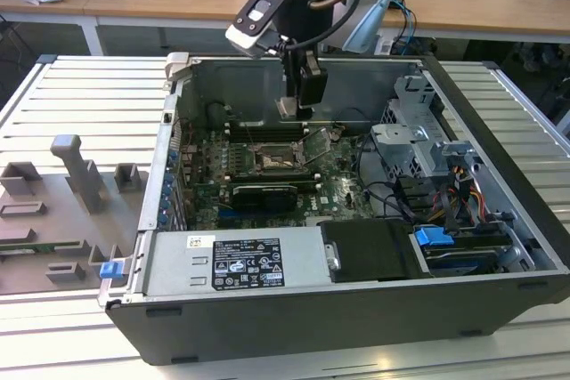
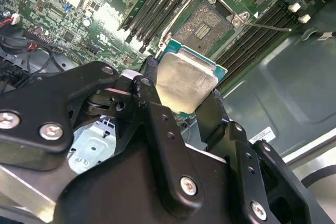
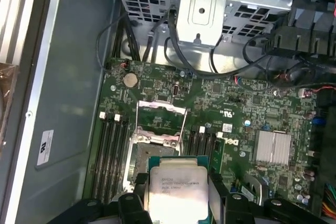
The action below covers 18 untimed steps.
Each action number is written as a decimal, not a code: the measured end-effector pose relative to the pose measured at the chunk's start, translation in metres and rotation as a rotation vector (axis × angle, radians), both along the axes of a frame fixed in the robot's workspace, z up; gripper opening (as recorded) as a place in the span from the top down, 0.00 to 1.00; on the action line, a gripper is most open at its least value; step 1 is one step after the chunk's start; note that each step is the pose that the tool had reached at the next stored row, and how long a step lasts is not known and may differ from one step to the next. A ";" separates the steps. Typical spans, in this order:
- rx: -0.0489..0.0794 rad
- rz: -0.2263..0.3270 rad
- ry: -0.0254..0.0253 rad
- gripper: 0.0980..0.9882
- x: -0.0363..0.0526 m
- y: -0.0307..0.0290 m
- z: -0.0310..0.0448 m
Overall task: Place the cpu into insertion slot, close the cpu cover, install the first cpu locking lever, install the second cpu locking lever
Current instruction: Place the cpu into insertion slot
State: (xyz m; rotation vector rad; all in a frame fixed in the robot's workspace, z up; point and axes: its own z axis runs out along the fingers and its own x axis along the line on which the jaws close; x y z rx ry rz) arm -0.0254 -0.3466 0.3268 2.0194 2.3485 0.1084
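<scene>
I see the open dark-grey metal computer case (image 1: 267,344), its green motherboard (image 1: 343,189), and my black two-fingered gripper (image 2: 181,90) clamped on the flat square cpu (image 2: 185,74). It is silvery-beige topped and green-edged, hanging over the board, apart from the dark, silver-rimmed insertion slot (image 2: 206,22).

Pale silvery cpu (image 3: 176,190) with green edge, black tool (image 2: 182,81), green motherboard (image 3: 247,103).

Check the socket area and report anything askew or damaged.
Nothing stands out. The gripper grips the cpu by its edges above the board, close to the insertion slot, which is empty. The cpu cover is flipped up, clear of the slot. The socket pins are too small to judge.
</scene>
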 end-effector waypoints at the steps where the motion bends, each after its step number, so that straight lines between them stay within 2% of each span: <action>1: 0.000 0.000 0.0007 0.51 0.0000 0.0000 -0.0020; 2: 0.000 -0.001 0.0028 0.51 0.0000 0.0000 -0.0046; 6: 0.000 -0.007 0.0001 0.51 0.0000 0.0000 -0.0123; 8: 0.000 -0.034 0.0001 0.51 0.0001 0.0000 -0.0141; 12: 0.000 -0.123 0.0002 0.51 0.0001 0.0000 -0.0209; 18: -0.006 -0.127 -0.0005 0.51 0.0001 0.0000 -0.0253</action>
